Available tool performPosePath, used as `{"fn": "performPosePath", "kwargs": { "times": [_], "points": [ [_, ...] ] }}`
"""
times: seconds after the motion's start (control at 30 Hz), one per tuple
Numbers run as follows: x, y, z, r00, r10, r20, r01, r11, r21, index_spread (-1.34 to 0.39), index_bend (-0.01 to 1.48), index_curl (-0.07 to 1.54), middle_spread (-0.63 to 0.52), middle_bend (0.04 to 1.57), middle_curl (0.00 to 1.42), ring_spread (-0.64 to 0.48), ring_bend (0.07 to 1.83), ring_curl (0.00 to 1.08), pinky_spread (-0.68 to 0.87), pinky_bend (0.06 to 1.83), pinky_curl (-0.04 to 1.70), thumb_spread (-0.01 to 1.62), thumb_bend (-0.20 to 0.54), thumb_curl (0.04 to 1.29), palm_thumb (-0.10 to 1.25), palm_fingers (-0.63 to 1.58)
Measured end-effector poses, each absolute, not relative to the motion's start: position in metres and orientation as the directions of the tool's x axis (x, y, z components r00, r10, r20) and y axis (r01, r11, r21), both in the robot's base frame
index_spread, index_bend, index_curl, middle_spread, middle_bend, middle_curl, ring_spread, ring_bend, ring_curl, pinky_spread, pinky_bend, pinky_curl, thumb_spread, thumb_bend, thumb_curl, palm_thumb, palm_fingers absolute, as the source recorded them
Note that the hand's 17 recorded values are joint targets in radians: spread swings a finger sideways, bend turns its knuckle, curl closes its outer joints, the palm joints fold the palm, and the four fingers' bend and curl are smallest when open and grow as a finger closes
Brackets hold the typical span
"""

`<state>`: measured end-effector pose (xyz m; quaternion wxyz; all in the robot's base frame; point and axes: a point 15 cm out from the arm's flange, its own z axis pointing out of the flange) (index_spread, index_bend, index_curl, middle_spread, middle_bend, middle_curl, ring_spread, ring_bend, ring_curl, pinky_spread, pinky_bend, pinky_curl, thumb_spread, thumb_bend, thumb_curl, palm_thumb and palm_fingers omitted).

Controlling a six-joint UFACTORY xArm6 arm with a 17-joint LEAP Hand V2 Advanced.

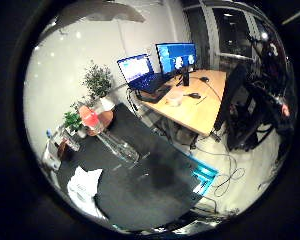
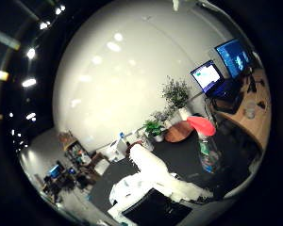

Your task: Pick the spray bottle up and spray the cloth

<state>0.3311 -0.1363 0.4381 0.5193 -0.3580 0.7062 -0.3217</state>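
The spray bottle [image 1: 110, 137] has a clear body and a red spray head [image 2: 201, 125]. It stands on the black table top [image 1: 150, 195], near the end by the plants. A crumpled white cloth [image 1: 84, 186] lies on the same table top a short way from the bottle, near the table's edge. Both look small, so the palm is well above them. Black parts of my hand [image 1: 264, 95] show at the view's edge, far from the bottle and the cloth. Nothing is held in front of the palm.
A wooden desk [image 1: 200, 112] beside the black table carries a laptop [image 1: 140, 75], a monitor [image 1: 176, 57] and a cup [image 1: 174, 98]. Potted plants [image 1: 97, 82] and a round wooden stool [image 1: 104, 118] stand by the white wall. Small items [image 1: 52, 150] sit near the cloth's end.
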Motion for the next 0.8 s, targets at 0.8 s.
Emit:
{"fn": "performPosePath", "kwargs": {
  "times": [0.8],
  "points": [
    [0.401,-0.17,0.361,-0.27,-0.736,-0.621,-0.312,0.677,-0.667,-0.1,0.18,0.33,0.25,0.18,0.29,0.33,0.4,0.23,0.57,0.89,0.14,1.1,-0.024,0.37,0.39,0.13]
  ]
}}
